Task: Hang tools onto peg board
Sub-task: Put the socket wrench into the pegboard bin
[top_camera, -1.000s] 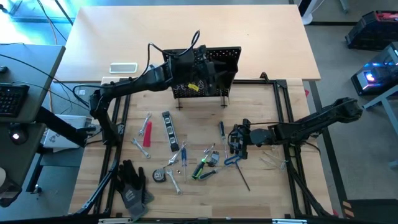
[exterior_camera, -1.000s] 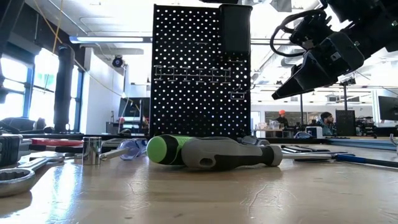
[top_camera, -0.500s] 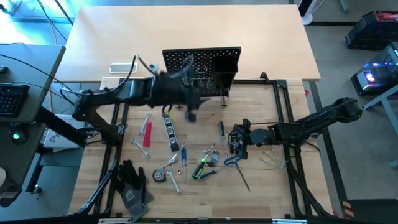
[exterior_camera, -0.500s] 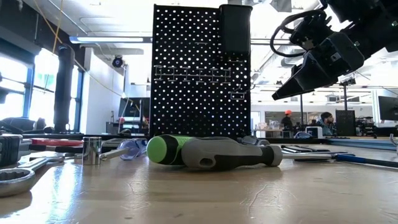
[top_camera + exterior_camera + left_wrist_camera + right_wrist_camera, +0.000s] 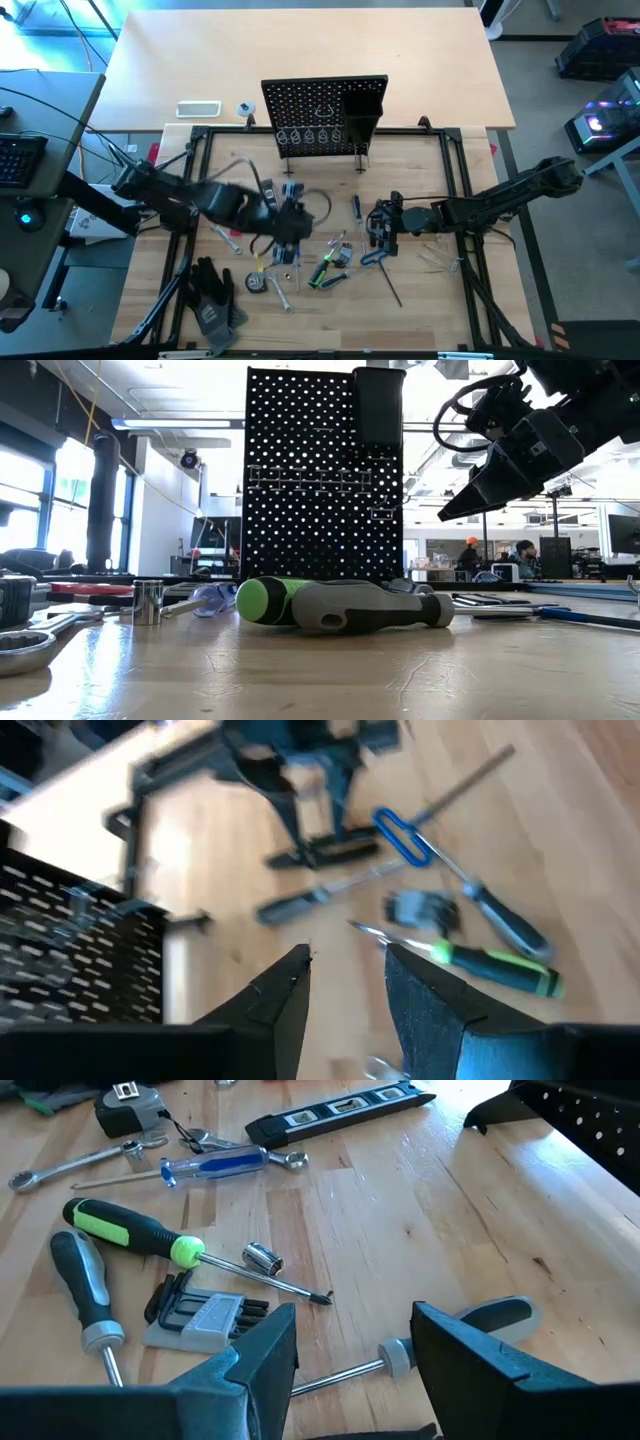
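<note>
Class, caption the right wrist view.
Open right pincer hovering over green screwdriver, hex key set and socket.

You're in an open-plan robotics lab/workshop: wooden worktop (image 5: pixel 300 40) w/ black metal frame (image 5: pixel 455 160), bare ceiling w/ pipes and strip lights (image 5: pixel 170 423), big windows (image 5: pixel 30 500). People (image 5: pixel 522 555) sit at monitors (image 5: pixel 622 532) in the bkgd; keyboard (image 5: pixel 18 160) and cables beside the rig.

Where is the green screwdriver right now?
In the high view the green screwdriver lies on the table's front middle, beside the folding hex key set, between the two grippers and held by neither.
</note>
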Available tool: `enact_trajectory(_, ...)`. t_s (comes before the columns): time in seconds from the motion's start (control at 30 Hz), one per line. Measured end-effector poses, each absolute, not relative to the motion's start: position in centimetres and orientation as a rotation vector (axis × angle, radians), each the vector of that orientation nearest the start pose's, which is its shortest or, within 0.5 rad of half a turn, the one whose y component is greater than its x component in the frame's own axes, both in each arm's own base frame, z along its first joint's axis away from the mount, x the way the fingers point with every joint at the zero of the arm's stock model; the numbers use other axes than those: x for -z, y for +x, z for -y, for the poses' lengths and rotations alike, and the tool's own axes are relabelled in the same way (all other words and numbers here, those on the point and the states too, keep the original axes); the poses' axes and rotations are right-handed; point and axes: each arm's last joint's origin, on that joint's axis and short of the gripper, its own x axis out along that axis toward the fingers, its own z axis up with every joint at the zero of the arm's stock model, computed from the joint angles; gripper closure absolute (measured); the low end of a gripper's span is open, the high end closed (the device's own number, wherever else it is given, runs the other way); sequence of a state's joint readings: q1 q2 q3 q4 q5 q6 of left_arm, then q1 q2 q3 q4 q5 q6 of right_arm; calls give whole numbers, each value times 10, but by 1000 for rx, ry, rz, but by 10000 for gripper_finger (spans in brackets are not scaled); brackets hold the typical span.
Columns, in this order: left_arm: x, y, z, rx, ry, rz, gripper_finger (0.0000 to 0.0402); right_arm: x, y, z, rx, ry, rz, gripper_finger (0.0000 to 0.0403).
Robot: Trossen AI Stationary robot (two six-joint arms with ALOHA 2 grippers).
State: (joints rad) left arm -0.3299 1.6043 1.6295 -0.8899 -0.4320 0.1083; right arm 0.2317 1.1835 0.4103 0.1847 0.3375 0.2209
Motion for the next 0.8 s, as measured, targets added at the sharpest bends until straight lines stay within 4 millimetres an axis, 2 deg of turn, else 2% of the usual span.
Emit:
enact_trajectory(0.23,-307,312,117,-60,358,-882,277,-167,213,-41,162,55,-550,213)
enact_trajectory(0.8,-210,278,152,-102,98,-889,277,-167,213,-41,146,34,-552,213)
